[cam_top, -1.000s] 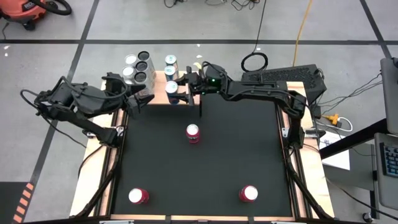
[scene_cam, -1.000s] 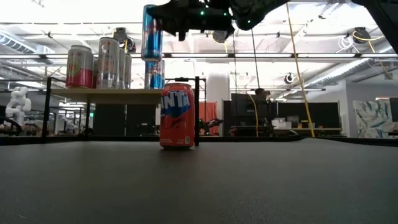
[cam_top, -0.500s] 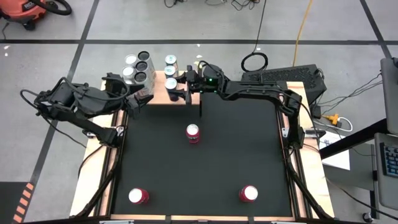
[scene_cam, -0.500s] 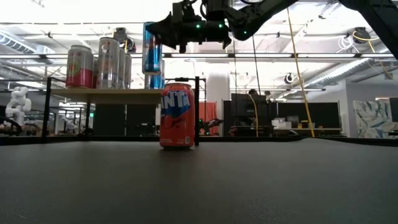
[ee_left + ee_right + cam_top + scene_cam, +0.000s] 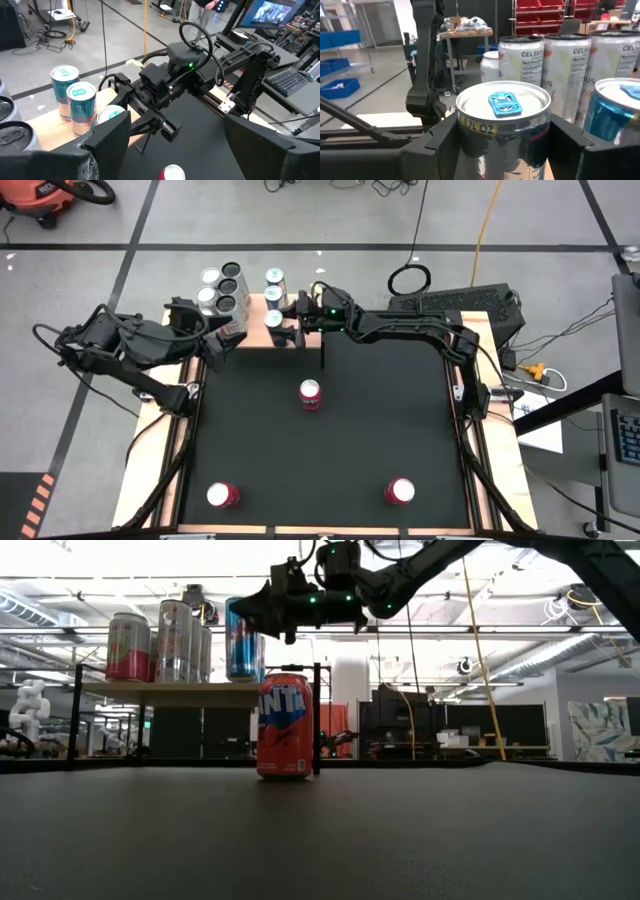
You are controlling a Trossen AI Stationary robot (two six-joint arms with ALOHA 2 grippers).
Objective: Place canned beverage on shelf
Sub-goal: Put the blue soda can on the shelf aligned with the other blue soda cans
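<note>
Grey floor tiles and cables are seen around the black-matted surface [image 5: 330, 450], at whose far edge the pale wooden shelf [image 5: 255, 330] stands on thin black supports. Over the shelf's right part the right claw [image 5: 284, 325] is stretched, its fingers closed around a blue canned beverage [image 5: 242, 640]; from the low view the can's base appears to be at the board, though whether it rests there cannot be told. Just beside it on the shelf another blue-topped can [image 5: 275, 278] is standing, and several tall white cans [image 5: 570, 65] together with a pink one [image 5: 128, 646] are grouped toward the shelf's left end. The left claw [image 5: 222, 340] is held at the shelf's left side with its fingers spread wide and nothing between them. On the mat an orange can [image 5: 285, 726] is placed upright near the shelf, and two red cans [image 5: 222, 495] [image 5: 400, 491] are set well apart along the near edge.
</note>
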